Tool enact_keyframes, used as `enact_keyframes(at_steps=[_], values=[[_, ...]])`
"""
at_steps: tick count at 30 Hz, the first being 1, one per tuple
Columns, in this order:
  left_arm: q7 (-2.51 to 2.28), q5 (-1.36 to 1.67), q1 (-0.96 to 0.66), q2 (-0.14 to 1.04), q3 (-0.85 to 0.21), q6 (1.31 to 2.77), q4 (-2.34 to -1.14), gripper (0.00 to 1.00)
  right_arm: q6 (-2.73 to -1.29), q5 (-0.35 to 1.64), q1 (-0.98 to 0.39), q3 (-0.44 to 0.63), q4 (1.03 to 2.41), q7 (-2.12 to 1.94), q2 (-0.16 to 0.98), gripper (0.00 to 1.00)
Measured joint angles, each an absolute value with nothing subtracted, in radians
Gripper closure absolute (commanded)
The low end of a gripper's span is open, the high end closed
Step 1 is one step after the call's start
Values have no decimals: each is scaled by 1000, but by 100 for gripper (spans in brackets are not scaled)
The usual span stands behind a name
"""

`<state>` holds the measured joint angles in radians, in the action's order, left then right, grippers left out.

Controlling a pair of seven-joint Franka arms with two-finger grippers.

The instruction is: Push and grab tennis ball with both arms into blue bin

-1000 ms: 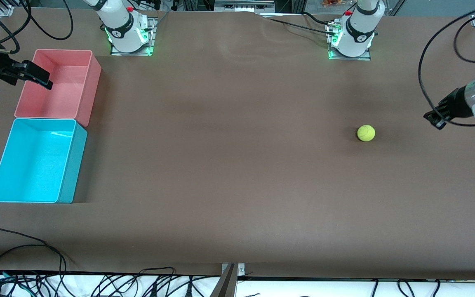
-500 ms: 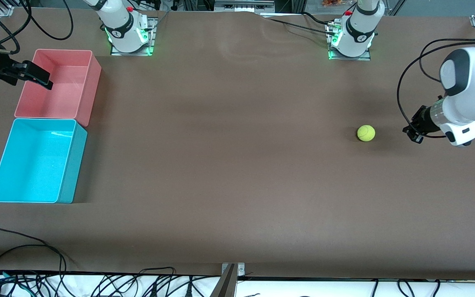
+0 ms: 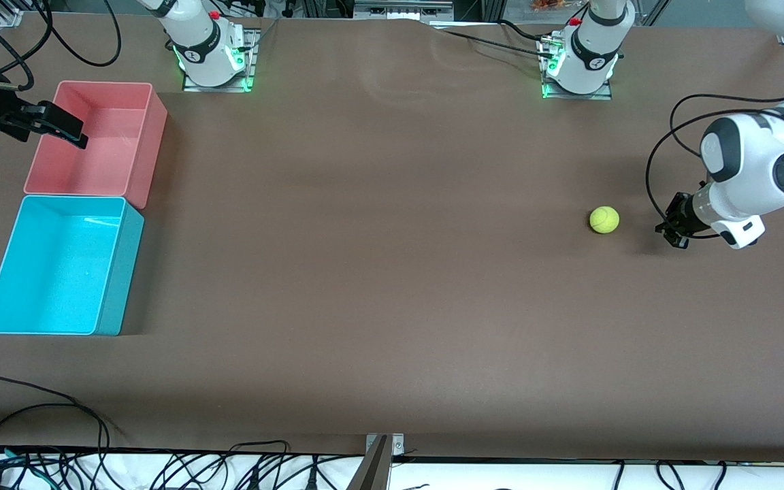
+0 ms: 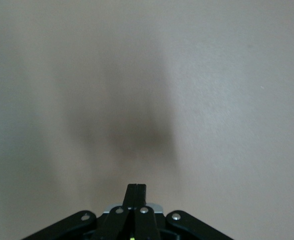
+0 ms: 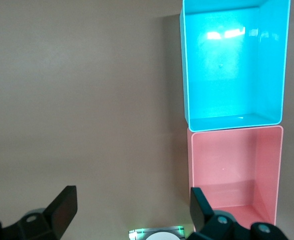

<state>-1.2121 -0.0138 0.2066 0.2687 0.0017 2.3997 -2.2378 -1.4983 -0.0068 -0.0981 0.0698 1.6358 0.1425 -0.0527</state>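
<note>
**Ball on open table, bins at the right arm's end**

Only the front view shows the tennis ball (image 3: 604, 220) on the brown table (image 3: 378, 272), near the left gripper (image 3: 673, 231), fingers pressed together. The right wrist view shows the right gripper (image 5: 129, 212) spread wide with one finger above the pink bin (image 5: 234, 170).

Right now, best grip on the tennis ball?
Across the widest part of the tennis ball, from straight above: it is round and sits alone on bare table, nothing beside it. The left gripper nearby is shut, so open it first.
</note>
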Motion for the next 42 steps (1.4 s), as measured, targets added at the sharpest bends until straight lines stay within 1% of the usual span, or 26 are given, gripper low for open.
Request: enact_keyframes(at_steps=[9, 11, 26, 29, 36, 42], values=[[-1259, -14, 218, 301, 2, 2496, -2318, 100, -1498, -7, -98, 70, 1636, 142, -52, 0], [-1271, -14, 224, 301, 2, 2546, -2357, 100, -1498, -7, -98, 70, 1636, 142, -52, 0], [-1273, -18, 257, 300, 2, 2592, -2405, 100, -1498, -7, -98, 70, 1636, 142, -52, 0], [-1273, -61, 275, 300, 3, 2593, -2405, 100, -1498, -7, -98, 70, 1636, 142, -52, 0], [-1274, -218, 375, 289, 4, 2599, -2405, 100, -1498, -7, -98, 70, 1636, 142, -52, 0], [-1308, -237, 398, 281, -12, 2600, -2405, 100, -1492, -7, -98, 70, 1636, 142, -52, 0]])
